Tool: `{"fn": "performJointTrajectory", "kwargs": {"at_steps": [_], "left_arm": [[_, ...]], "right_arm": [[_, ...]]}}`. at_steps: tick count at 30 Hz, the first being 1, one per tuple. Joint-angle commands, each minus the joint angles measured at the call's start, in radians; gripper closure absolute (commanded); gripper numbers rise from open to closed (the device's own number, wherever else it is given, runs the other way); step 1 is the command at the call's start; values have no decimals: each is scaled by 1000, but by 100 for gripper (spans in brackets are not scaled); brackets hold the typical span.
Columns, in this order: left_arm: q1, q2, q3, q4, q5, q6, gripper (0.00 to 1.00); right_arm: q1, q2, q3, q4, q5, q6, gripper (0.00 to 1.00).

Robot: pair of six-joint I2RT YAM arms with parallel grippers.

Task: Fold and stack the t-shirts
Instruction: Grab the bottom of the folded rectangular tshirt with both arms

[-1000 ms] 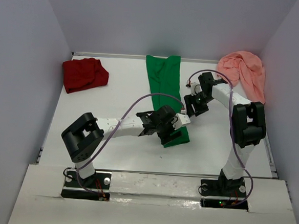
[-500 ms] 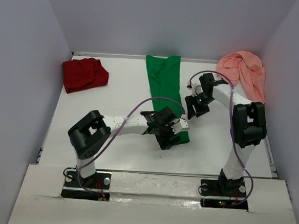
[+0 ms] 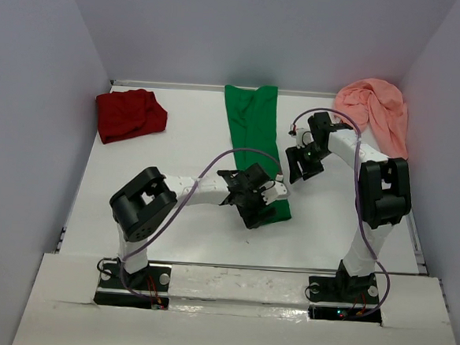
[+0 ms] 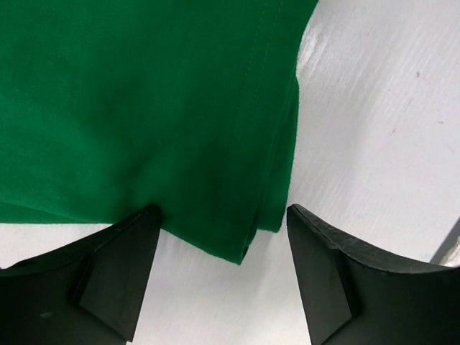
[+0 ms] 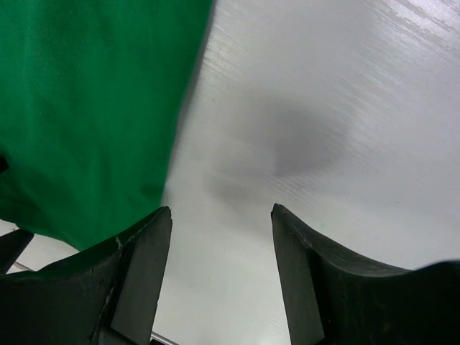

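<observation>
Green shirt (image 3: pixel 252 135): its layered corner sits inside your open left pincer (image 4: pixel 219 244); pinch shallow and layers may split. Right pincer (image 5: pixel 219 215) gapes over tabletop (image 5: pixel 323 108).

white table (image 3: pixel 175 169), glossy, faint streaks showing up close. pale grey walls (image 3: pixel 255 32) box it in at the back and both sides. a white board (image 3: pixel 227 322) runs along the near edge.
</observation>
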Motion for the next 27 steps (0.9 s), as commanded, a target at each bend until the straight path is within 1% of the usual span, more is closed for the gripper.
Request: {"fn": "performJointTrajectory", "kwargs": {"at_steps": [1,7,8,10,11,14,16,17,20,22,25,26,27], "left_arm": [[1,42,-3,20,30,-18,17],[-10,126,20,18,93,-27,18],[-11,135,18,18,97,-27,24],[-13,146,18,12,104,-35,34],[-13,152,24,4,108,-30,46],[-14,154,24,4,104,-33,67],[-16,160,24,1,107,-36,86],[-16,162,24,0,107,-36,91],[-18,156,21,-6,105,-35,100],[-18,149,12,-8,102,-33,100],[-18,139,0,-11,101,-35,100],[-18,137,-3,-11,99,-35,100],[-18,137,-5,-11,102,-33,100]], "right_arm": [[-8,-66,38,-27,-13,-13,36],[-8,-69,94,-55,0,-22,36],[-8,-69,103,-61,0,-24,36],[-19,-70,109,-65,-3,-27,36],[-19,-73,112,-68,-3,-28,36],[-19,-76,123,-73,-7,-28,36],[-28,-79,141,-87,-9,-27,36],[-28,-81,147,-90,-10,-28,36],[-28,-79,167,-126,-19,-33,36],[-28,-63,186,-162,-27,-31,36],[-28,-18,209,-298,-65,-45,36],[-28,11,206,-373,-84,-68,36],[-28,20,197,-406,-117,-79,36]]}}
